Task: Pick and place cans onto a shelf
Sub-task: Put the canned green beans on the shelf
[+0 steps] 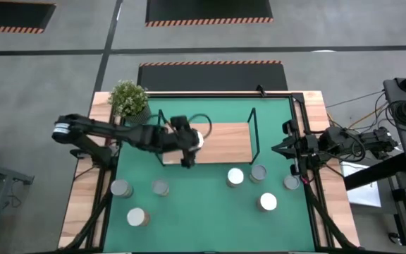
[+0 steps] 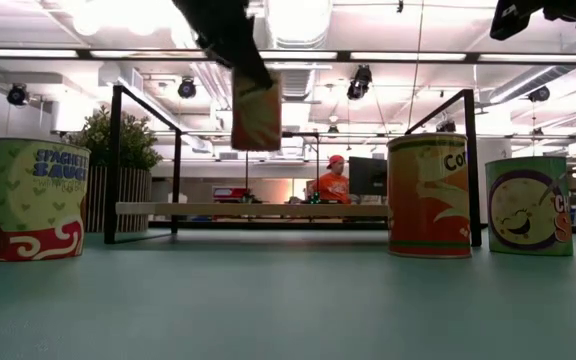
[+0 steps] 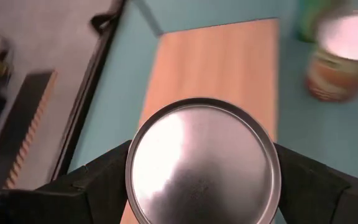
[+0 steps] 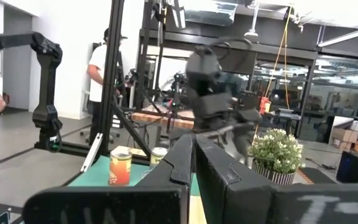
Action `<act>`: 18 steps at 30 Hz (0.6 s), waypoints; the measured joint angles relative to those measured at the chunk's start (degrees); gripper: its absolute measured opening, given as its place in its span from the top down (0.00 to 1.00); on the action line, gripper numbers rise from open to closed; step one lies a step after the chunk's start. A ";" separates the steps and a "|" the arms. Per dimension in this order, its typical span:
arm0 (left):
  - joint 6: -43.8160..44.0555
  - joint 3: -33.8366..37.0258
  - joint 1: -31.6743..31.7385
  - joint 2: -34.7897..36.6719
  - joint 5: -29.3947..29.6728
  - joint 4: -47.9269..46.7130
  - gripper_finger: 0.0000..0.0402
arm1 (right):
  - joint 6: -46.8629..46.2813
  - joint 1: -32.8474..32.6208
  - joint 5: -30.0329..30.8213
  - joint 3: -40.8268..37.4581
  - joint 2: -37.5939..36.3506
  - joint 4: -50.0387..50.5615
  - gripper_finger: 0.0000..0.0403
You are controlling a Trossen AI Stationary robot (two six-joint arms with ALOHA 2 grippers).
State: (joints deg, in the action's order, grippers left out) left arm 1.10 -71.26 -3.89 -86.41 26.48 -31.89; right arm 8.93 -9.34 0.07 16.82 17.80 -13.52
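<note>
Overhead, the left gripper [image 1: 191, 140] hangs clamped on a can [image 3: 202, 163] above the shelf [image 1: 228, 141]; the right gripper [image 1: 276, 148], fingers together, waits beside it.

The left arm reaches from its base across toward the shelf [image 1: 224, 141], its wrist bent downward so the left pincer [image 1: 192, 141] hangs above the shelf's left end, clear of the board. Its two dark fingers [image 3: 101, 177] are clamped on either side of a can [image 3: 202, 163]. The right arm is folded back, well right of the shelf, its right pincer [image 1: 279, 148] pointing toward it with fingers pressed together.
</note>
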 joint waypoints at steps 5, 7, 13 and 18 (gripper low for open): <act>8.72 3.01 5.47 0.29 -0.38 0.47 0.24 | 0.10 -0.02 0.00 0.00 0.02 0.00 0.98; 9.94 4.06 6.49 0.29 -0.49 1.08 0.24 | 0.13 -0.01 0.00 0.00 0.02 0.00 0.98; 10.18 7.08 6.79 0.20 -1.07 3.31 0.23 | 0.30 0.00 0.00 0.00 0.02 0.03 0.98; 10.95 8.23 6.81 0.20 -1.05 4.66 0.23 | 0.81 0.00 0.00 0.00 0.02 0.05 0.98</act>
State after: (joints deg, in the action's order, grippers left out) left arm 12.05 -63.03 2.92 -86.21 25.43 -27.23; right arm 9.73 -9.34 0.08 16.82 17.82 -13.47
